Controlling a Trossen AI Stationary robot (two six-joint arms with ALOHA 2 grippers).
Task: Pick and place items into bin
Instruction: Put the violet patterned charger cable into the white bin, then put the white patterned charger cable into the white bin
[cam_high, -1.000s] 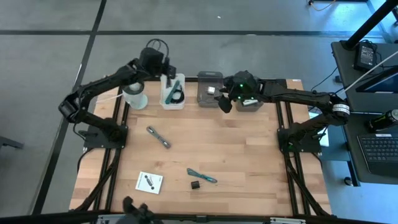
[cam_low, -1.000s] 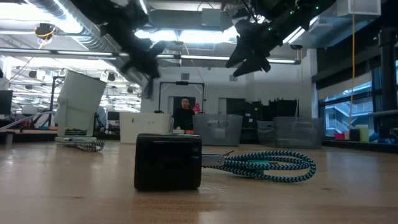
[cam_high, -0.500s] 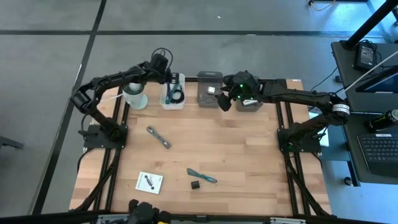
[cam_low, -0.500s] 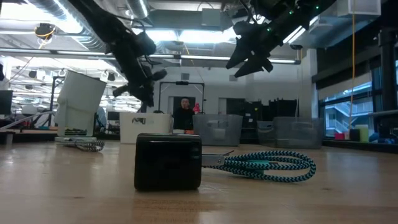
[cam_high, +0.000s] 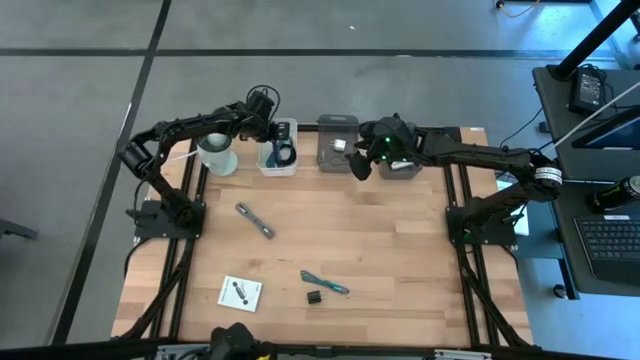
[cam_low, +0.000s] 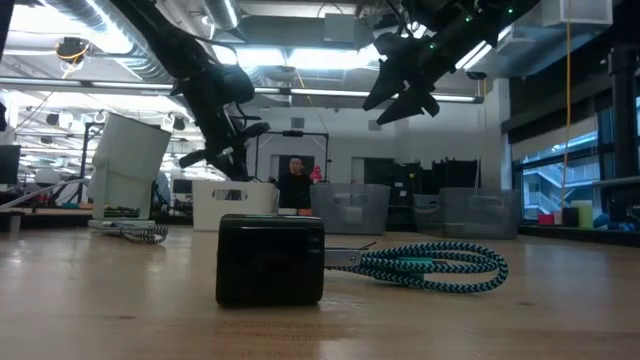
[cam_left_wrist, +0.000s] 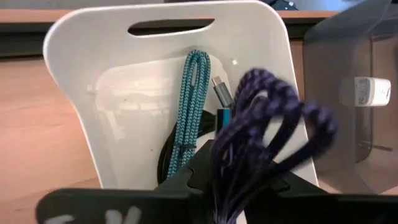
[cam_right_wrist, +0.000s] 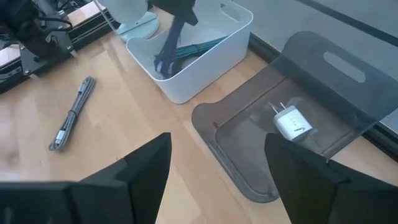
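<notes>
I see a smooth wood table (cam_high: 380, 240), a shiny white plastic bin (cam_left_wrist: 81, 68), a smoky see-through plastic bin (cam_right_wrist: 323, 81), and a woven purple cable (cam_left_wrist: 261, 130).

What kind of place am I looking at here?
Probably a robotics lab or workshop: two arms work over a wooden table on a black frame, a laptop sits beside it, and exposed ceiling ducts hang overhead.
</notes>
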